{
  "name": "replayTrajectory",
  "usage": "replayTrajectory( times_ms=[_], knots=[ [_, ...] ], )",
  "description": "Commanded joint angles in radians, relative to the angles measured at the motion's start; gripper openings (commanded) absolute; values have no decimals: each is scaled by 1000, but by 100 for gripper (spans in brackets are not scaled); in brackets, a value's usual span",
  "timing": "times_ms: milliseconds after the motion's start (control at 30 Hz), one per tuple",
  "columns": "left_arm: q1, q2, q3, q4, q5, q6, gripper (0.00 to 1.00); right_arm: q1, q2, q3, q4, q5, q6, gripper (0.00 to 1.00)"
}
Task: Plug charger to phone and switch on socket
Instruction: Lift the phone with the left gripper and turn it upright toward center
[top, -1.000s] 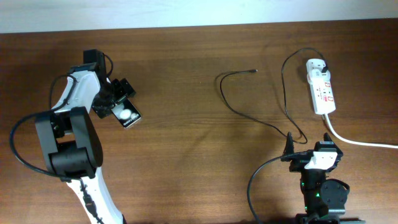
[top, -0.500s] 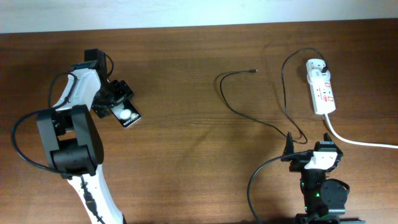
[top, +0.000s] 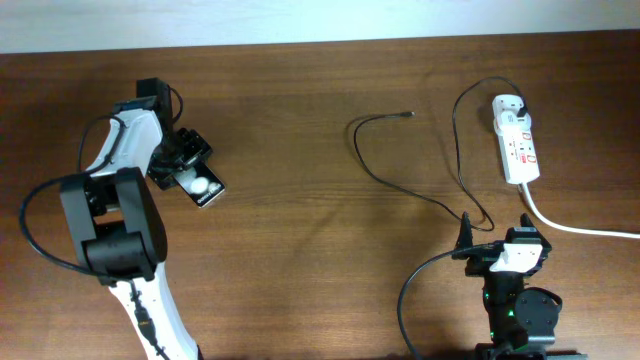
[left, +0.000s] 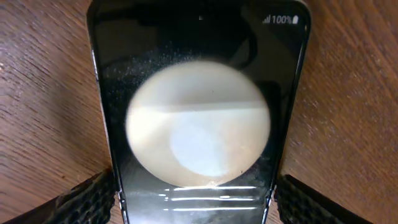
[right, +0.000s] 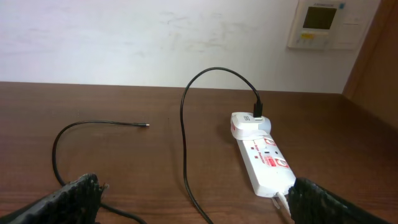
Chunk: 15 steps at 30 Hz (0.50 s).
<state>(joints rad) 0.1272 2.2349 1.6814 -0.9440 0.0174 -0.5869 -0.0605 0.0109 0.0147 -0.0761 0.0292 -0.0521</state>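
Note:
The phone, a black slab with a white disc, lies on the table at the left. It fills the left wrist view. My left gripper is starting to close on it, one finger beside each long side. The charger, a thin black cable, loops across the table's right half. Its tip lies free, and its plug sits in the far end of the socket, a white power strip. My right gripper is open and empty, near the front edge, with the cable and socket ahead of it.
The socket's thick white cord runs off to the right, close by my right arm. The cable tip also shows in the right wrist view. A white wall with a control panel stands behind the table.
The left arm and the phone have shifted only very slightly. The right arm, cable and socket have not moved.

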Motion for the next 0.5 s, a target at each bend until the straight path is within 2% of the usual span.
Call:
replayTrajectory(
  times_ms=[0, 67, 167, 367, 467],
  knots=[
    [3, 122, -45, -18, 24, -31, 84, -5, -6, -9, -2, 5, 4, 99],
    [3, 122, -44, -23, 24, -31, 74, -5, -6, -9, -2, 5, 4, 99],
    [3, 122, -44, -37, 47, -31, 70, -5, -6, -9, -2, 5, 4, 99],
    [5, 122, -29, -69, 57, -28, 69, -5, -6, -9, -2, 5, 4, 99],
    [6, 121, 95, -171, 57, -26, 65, -6, -6, -9, -2, 5, 4, 99]
  ],
)
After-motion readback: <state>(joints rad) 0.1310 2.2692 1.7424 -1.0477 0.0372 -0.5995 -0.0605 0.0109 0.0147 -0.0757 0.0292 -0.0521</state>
